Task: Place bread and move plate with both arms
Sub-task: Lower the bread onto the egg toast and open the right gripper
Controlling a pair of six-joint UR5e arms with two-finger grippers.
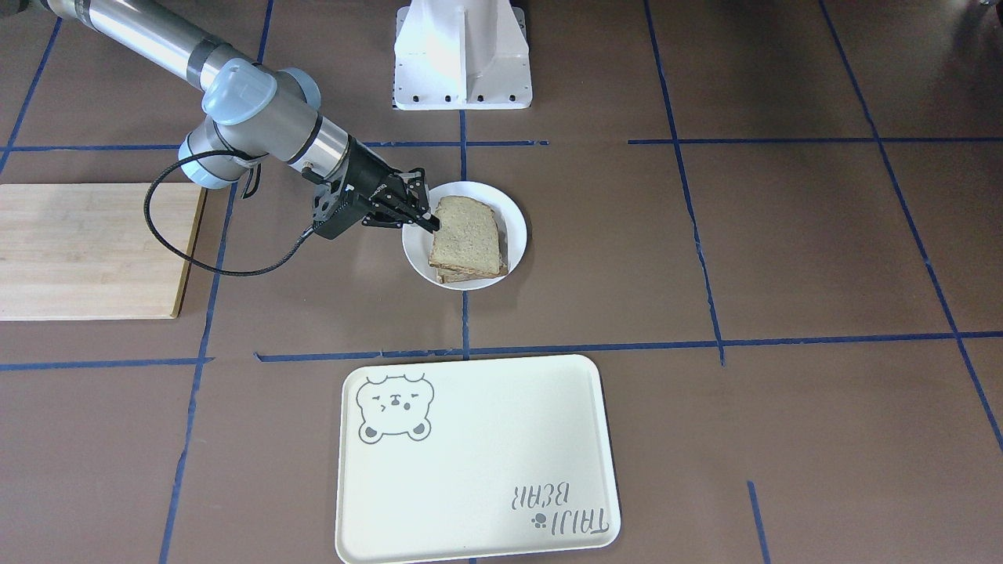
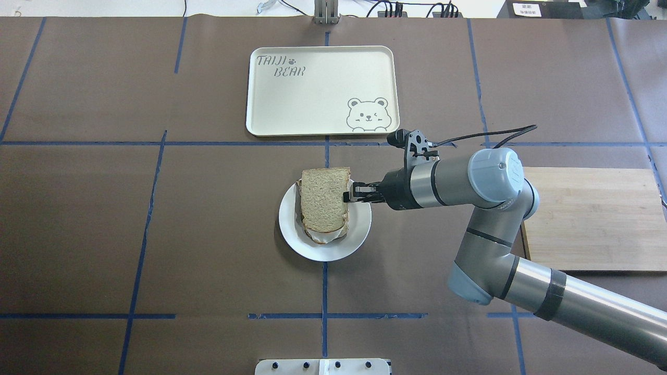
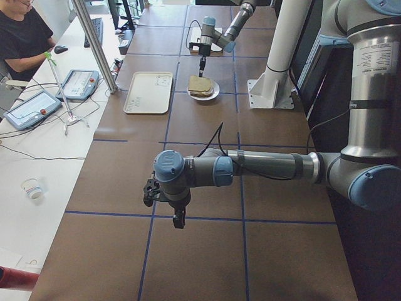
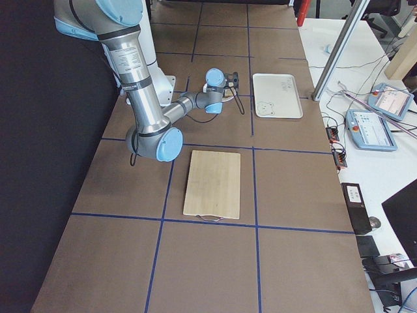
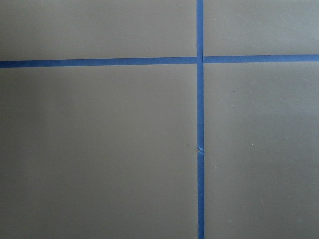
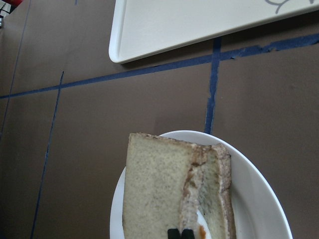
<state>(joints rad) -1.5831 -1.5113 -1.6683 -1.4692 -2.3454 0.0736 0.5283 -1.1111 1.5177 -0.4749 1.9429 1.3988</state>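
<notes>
The bread [image 1: 466, 235] is a speckled wholemeal slice lying over a toasted slice [image 1: 470, 275] on the small white plate [image 1: 515, 213]. My right gripper [image 1: 429, 224] comes in at a slant from the side and is shut on the bread's edge, which sits slightly raised. The overhead view shows the bread [image 2: 324, 200], plate [image 2: 359, 237] and right gripper [image 2: 346, 197]. In the right wrist view the bread [image 6: 157, 194] covers the lower slice [image 6: 222, 189] on the plate [image 6: 254, 199]. My left gripper [image 3: 179, 219] hangs over bare table far from the plate; I cannot tell whether it is open or shut.
A cream bear tray [image 2: 312, 99] lies beyond the plate, across a blue tape line. A wooden board [image 2: 589, 219] lies on the right arm's side. The white pedestal [image 1: 462, 55] stands at the robot's edge. The left wrist view shows only brown table and blue tape.
</notes>
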